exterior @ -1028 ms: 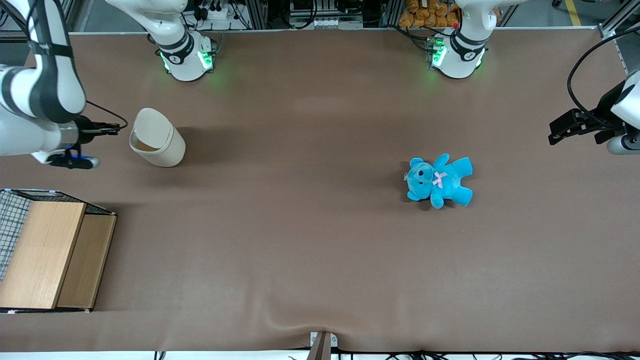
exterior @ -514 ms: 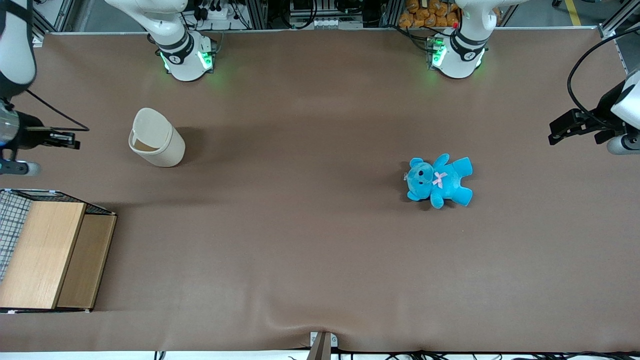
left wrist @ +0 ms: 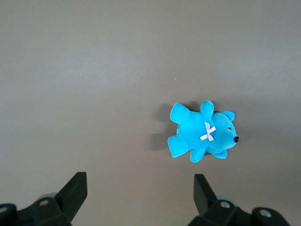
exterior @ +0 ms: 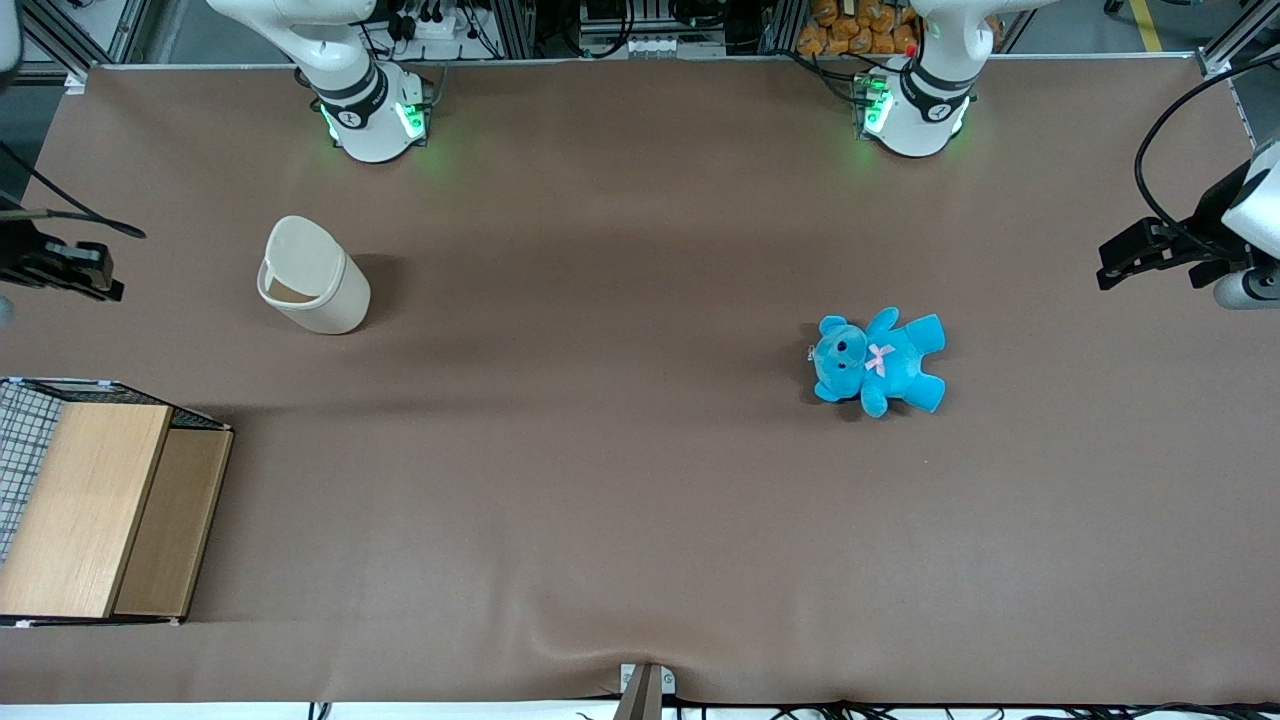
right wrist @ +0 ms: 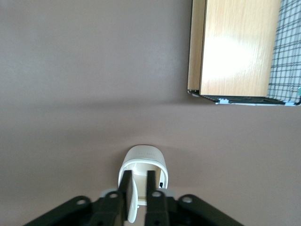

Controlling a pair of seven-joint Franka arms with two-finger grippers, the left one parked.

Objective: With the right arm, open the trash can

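The cream-white trash can (exterior: 313, 278) stands on the brown table toward the working arm's end. Its flip lid (exterior: 300, 252) is tilted up and the opening below it shows. My right gripper (exterior: 100, 282) is at the table's edge, well apart from the can and at about the same distance from the front camera. In the right wrist view the gripper (right wrist: 138, 175) looks down on the open can (right wrist: 143, 162). Its fingers (right wrist: 126, 186) stand nearly together with a narrow gap and hold nothing.
A wooden box (exterior: 100, 510) with a wire-mesh side sits nearer the front camera than the can; it also shows in the right wrist view (right wrist: 235, 47). A blue teddy (exterior: 878, 360) lies toward the parked arm's end of the table.
My right gripper has drawn away from the can toward the table's edge; most of the arm has left the front view. The can has stayed in place with its lid up.
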